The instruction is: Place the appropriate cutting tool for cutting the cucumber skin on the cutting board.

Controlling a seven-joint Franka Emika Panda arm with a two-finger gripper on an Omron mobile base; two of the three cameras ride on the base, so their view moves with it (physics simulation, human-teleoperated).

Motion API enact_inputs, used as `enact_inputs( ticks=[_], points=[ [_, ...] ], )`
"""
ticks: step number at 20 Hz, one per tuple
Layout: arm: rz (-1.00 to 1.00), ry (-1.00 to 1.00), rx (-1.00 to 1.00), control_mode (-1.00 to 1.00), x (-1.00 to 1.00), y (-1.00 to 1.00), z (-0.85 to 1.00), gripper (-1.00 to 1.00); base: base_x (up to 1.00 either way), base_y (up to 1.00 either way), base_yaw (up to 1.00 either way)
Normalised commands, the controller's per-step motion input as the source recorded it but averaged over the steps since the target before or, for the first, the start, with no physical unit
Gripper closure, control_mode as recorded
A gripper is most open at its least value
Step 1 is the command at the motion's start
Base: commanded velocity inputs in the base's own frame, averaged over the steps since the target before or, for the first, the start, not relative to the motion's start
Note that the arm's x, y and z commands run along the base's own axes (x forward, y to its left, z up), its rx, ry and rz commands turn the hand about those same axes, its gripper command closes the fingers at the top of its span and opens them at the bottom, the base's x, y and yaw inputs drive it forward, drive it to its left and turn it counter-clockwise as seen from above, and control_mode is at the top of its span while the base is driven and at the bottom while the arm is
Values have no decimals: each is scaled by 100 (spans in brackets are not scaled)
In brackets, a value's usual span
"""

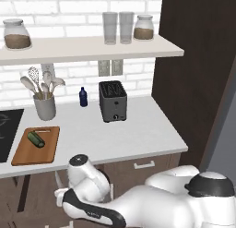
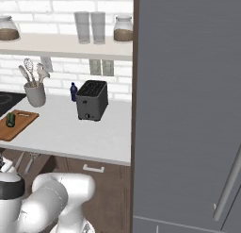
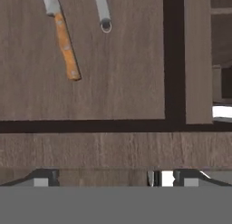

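**A:** How is the arm posed?

**B:** Folded low in front of the counter (image 1: pixel 138 135). From the left base view its white links run from the lower right toward nine o'clock, with the wrist bent down below the counter edge. The hand looks down into an open wooden drawer (image 3: pixel 90 82).

**A:** And the claw?

**B:** The gripper (image 3: pixel 113 177) has its jaws spread wide apart with nothing between them. The two dark fingertips (image 3: pixel 43 178) sit at the bottom of the hand view, over the drawer's front wall.

**A:** Where is the cutting tool?

**B:** In the drawer, at about twelve o'clock from the claw. The peeler (image 3: pixel 103 12) shows only its slim grey handle, ending in a small ring; its head is cut off by the top edge. It lies well apart from the fingertips.

**A:** Anything close to it?

**B:** The orange-handled knife (image 3: pixel 63 41) lies beside it at eleven o'clock, not touching it.

**A:** And up on the counter?

**B:** The cutting board (image 1: pixel 27 155) lies at the left end, with the cucumber (image 1: pixel 36 139) on its far half. At two o'clock from the board stands a grey utensil holder (image 1: pixel 44 107), then a small blue bottle (image 1: pixel 83 97) and a toaster (image 1: pixel 113 101). The shelf (image 1: pixel 92 49) above carries jars and glasses.
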Motion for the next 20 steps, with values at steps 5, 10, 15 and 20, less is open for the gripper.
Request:
enact_inputs(
  ticks=[5,10,15,20],
  points=[
    [4,0,-6,-100,-93,0,-10,-100,0,0,0],
    [2,0,-3,-100,-38,0,10,-100,0,0,0],
    [3,-1,0,-100,0,0,86,-100,0,0,0],
    [2,-2,0,-100,25,0,86,-100,0,0,0]
  ],
)
